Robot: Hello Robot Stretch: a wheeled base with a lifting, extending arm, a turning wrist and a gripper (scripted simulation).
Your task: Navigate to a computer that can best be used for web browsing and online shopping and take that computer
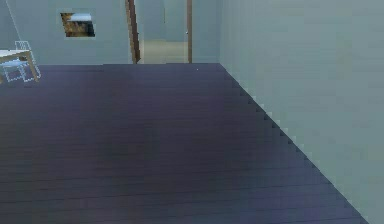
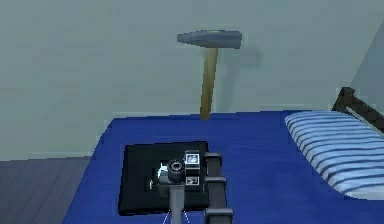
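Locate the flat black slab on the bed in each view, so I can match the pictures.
Arm side view: the flat black slab lies on the blue bed, lower middle, with the pincer at it.
Forward view: dark plank floor, a doorway at the top, a white chair at the left edge.
Shared landmark: the dark plank floor, also at the arm side view's lower left, below the pale wall.

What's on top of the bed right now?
A flat black slab, likely the laptop, and a striped pillow lie on the blue bed. The hand covers the slab's right part, hiding what lies there.
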